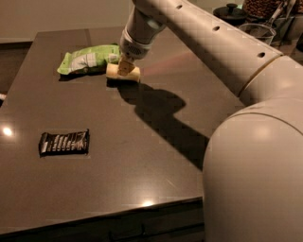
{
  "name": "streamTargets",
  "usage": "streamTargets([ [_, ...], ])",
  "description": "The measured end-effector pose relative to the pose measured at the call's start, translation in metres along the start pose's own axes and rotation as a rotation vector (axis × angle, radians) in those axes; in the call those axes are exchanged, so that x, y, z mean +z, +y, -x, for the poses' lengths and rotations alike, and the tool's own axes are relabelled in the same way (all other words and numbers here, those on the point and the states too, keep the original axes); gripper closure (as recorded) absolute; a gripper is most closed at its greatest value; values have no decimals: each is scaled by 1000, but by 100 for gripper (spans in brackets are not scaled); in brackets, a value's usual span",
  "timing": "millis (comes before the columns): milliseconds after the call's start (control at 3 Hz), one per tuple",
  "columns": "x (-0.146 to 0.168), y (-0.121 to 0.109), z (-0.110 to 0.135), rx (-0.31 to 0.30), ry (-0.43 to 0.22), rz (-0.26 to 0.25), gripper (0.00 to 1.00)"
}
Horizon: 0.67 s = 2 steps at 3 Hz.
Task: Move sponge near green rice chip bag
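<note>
The pale yellow sponge is low at the table surface, just right of the lime-green and white rice chip bag at the back left of the dark table. My gripper comes down from above on the cream arm and is opening to release the sponge, one finger across its middle. The sponge's left end almost touches the bag's right end. The second finger is hidden behind the sponge.
A flat black ridged wrapper lies at the front left. My arm's large cream body fills the right side. A dark lidded pot and a glass bowl stand at the far right back.
</note>
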<state>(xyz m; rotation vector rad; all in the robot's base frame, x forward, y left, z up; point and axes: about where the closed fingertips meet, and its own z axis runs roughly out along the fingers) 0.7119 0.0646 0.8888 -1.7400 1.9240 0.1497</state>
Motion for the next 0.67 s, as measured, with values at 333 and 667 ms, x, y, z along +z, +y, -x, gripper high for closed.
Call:
streamTargets([
  [333, 3, 1, 0, 0, 2, 4, 5],
  [667, 5, 2, 0, -1, 2, 7, 0],
])
